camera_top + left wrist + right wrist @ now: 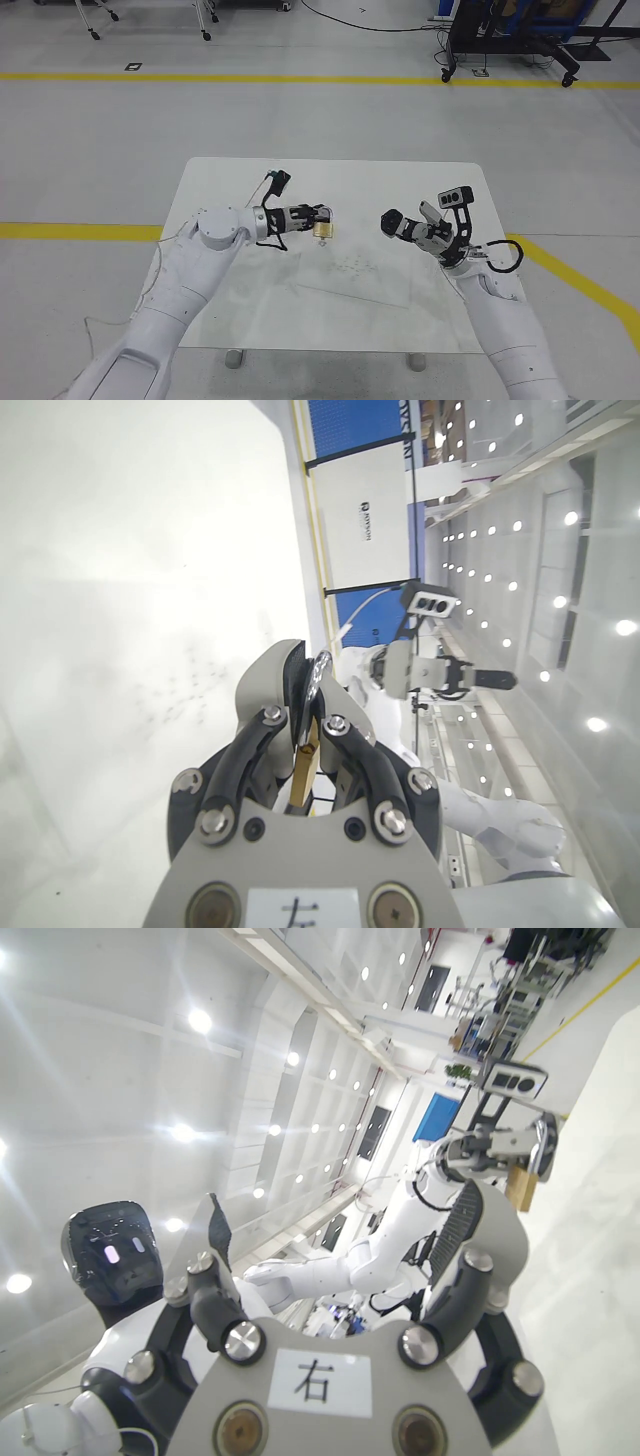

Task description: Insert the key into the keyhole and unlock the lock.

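One brass padlock (323,230) sits clamped in my left gripper (306,665), my right gripper (342,1203) gapes empty, so releasing the padlock looks next.

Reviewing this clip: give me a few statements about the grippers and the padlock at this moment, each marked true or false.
1. The left gripper is shut on the padlock. True.
2. The padlock lies loose on the table, apart from both grippers. False: the left gripper holds it in its fingers.
3. The right gripper is shut on a key. False: its fingers stand wide apart with nothing between them.
4. The two grippers face each other over the table with a gap between them. True.
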Robot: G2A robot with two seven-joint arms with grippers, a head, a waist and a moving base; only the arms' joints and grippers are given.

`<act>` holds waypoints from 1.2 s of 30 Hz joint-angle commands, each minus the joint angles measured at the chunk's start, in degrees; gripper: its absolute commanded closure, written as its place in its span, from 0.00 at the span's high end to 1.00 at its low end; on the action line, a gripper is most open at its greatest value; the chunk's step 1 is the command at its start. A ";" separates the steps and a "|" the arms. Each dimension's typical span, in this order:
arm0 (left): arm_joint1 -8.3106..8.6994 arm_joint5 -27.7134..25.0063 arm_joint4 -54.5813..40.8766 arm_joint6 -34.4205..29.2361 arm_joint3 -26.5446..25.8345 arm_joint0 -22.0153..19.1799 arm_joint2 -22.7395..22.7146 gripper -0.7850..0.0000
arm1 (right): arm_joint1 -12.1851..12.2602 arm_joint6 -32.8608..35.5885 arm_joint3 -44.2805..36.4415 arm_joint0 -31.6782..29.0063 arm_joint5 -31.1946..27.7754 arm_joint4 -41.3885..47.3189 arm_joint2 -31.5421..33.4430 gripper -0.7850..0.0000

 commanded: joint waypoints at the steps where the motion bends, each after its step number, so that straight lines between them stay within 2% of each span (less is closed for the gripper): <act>1: 0.29 1.66 4.12 -0.86 -1.42 0.65 1.03 0.00 | -0.04 0.38 0.73 0.48 0.06 0.17 -0.44 1.00; 10: 0.03 6.62 13.40 -1.52 -2.94 0.73 6.03 0.00 | -0.04 0.38 0.73 0.48 0.06 0.17 -0.44 1.00; 14: -0.84 7.88 15.40 -0.97 -1.96 -0.05 9.05 0.18 | -0.04 0.38 0.73 0.48 0.06 0.17 -0.44 1.00; 16: -1.31 8.32 16.32 -0.37 -1.09 -0.64 10.35 0.18 | -0.04 0.38 0.73 0.48 0.06 0.17 -0.44 1.00; 19: -1.91 8.49 16.71 0.47 0.12 -1.40 11.57 0.24 | -0.04 0.38 0.73 0.48 0.06 0.17 -0.44 1.00; 23: -2.27 7.62 14.96 0.50 1.12 -2.26 11.27 0.46 | -0.04 0.38 0.73 0.48 0.06 0.17 -0.44 1.00; 26: -2.13 6.24 12.48 -0.60 1.41 -2.67 9.87 0.92 | -0.04 0.38 0.73 0.48 0.06 0.17 -0.44 1.00; 27: -2.04 5.76 11.53 -1.11 1.42 -2.71 9.31 0.99 | -0.04 0.38 0.73 0.48 0.06 0.17 -0.44 1.00; 31: -1.50 4.02 10.68 -0.85 0.71 -2.67 7.31 1.00 | -0.04 0.38 0.73 0.48 0.06 0.17 -0.44 1.00; 36: -0.01 -1.02 13.41 6.49 -3.42 -0.37 2.88 1.00 | -0.03 -1.14 0.57 0.44 0.09 -0.38 -0.25 1.00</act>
